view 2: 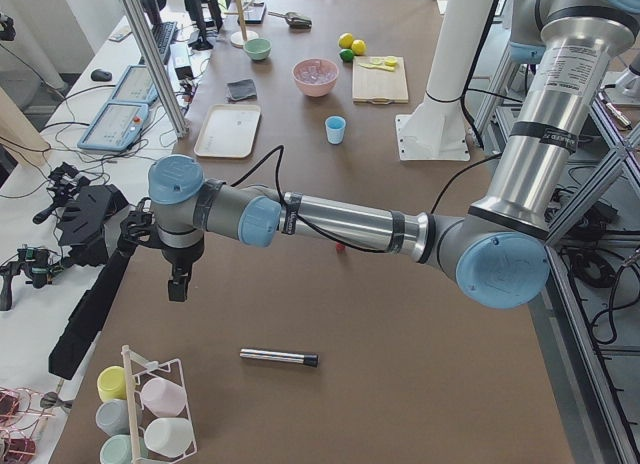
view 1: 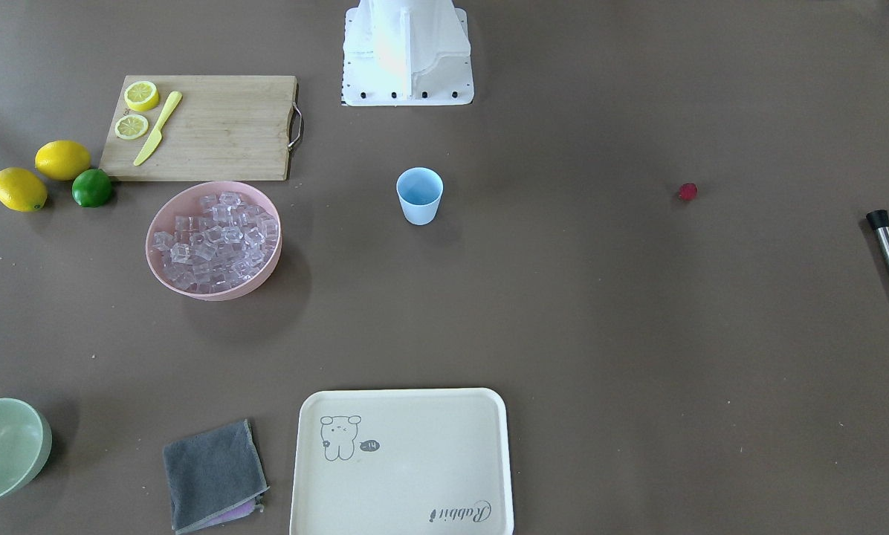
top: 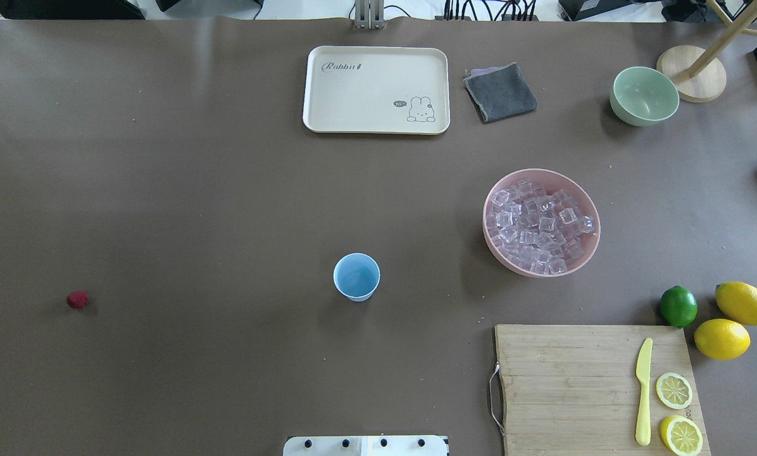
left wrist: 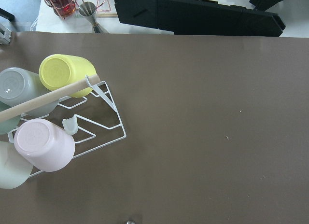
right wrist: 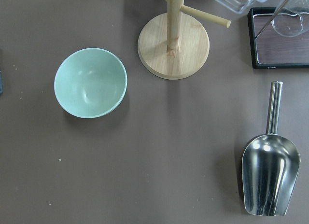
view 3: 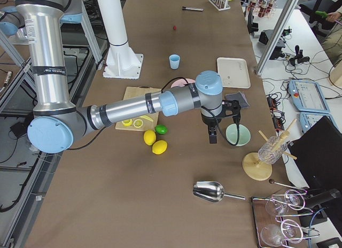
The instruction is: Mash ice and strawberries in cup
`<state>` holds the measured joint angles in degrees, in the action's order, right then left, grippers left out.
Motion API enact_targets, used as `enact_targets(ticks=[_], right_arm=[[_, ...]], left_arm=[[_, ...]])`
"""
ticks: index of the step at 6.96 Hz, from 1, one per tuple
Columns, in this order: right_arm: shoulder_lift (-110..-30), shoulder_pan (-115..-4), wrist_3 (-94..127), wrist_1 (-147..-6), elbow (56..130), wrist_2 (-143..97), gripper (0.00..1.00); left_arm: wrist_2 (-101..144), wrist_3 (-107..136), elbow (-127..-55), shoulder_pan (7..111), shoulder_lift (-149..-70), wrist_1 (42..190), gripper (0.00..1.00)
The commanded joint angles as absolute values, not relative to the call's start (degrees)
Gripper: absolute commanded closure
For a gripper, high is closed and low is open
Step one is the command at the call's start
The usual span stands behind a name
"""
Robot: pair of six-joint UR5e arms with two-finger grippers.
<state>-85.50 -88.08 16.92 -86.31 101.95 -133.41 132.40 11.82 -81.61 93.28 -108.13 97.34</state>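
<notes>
1. your cup stood upright and looked empty in the middle of the tabletop. probably put there so either arm could reach it.
2. the ice sat heaped in the pink bowl on the right arm's side. the strawberry lay alone on the left side, well apart from the cup.
3. the left end effector hung near the mug rack, and the right end effector was beside the green bowl. couldn't tell whether either was open or closed.
4. nothing was in the cup, so i'd judge loading came first.
</notes>
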Motion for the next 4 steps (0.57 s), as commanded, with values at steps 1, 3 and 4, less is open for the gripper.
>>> enact_targets(ticks=[1, 3, 4], right_arm=[[-86.0, -88.6, 16.8, -86.3, 101.9, -133.2, 0.00], [-86.0, -88.7, 17.0, -86.2, 102.2, -133.2, 0.00], [-86.0, -88.7, 17.2, -86.2, 102.6, -133.2, 0.00]], left_arm=[[132.8, 11.4, -83.0, 93.5, -107.8, 97.5, 0.02], [135.0, 11.9, -84.1, 93.6, -107.3, 97.9, 0.02], [134.8, 12.0, -85.3, 94.4, -107.1, 97.8, 0.02]])
